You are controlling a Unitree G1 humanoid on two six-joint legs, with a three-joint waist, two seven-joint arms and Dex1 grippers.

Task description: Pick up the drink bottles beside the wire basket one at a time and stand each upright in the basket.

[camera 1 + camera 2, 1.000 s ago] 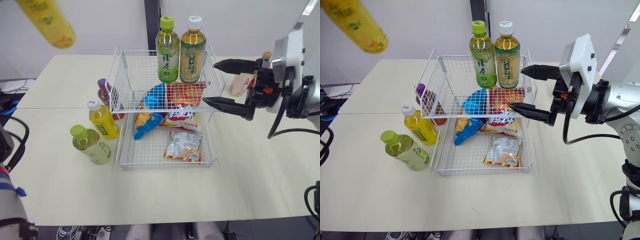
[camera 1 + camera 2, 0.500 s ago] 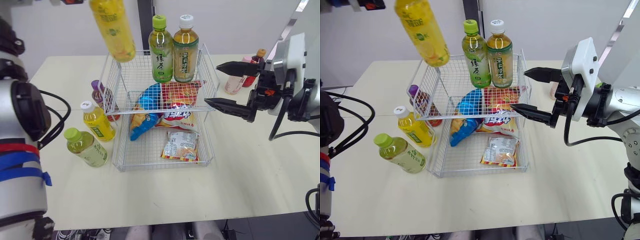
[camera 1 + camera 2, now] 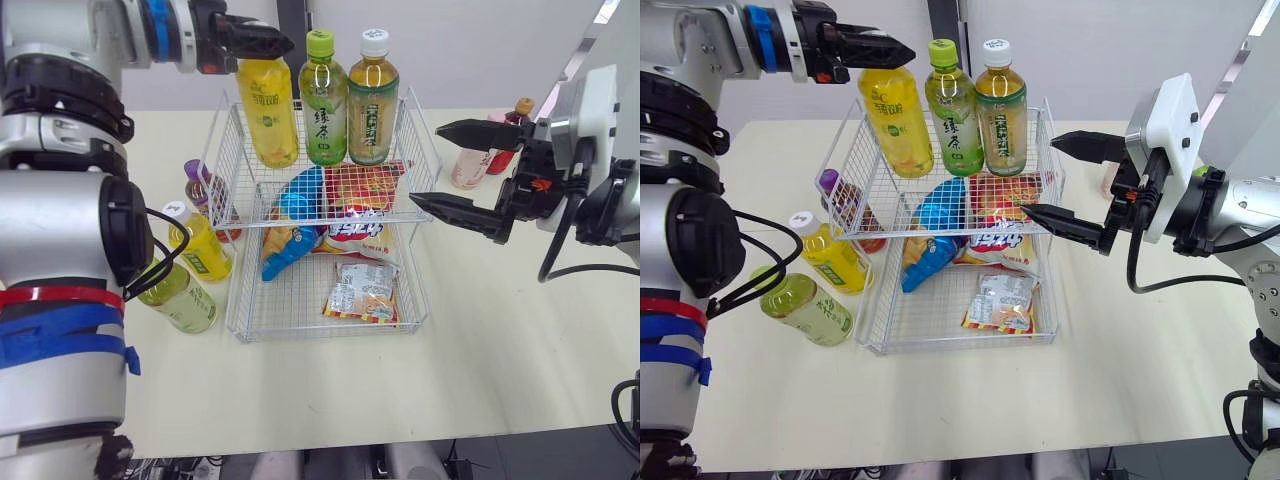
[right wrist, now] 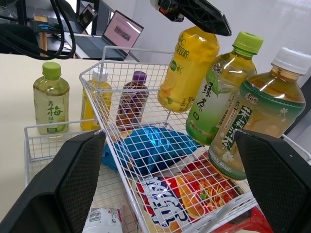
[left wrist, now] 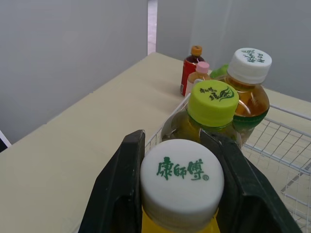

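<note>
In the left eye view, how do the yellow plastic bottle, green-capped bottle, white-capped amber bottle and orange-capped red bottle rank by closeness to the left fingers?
From the left fingers:
1. Yellow plastic bottle, held by its cap.
2. Green-capped bottle, beside it in the wire basket.
3. White-capped amber bottle, next rightward.
4. Orange-capped red bottle, on the table right of the basket.

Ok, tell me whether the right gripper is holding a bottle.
No, the right gripper is open and empty, its two fingers spread wide apart.

Lab or office, laptop (image 4: 125, 32), loose cables (image 4: 60, 22), cream table (image 3: 520, 340), bare walls (image 3: 480, 50)
</note>
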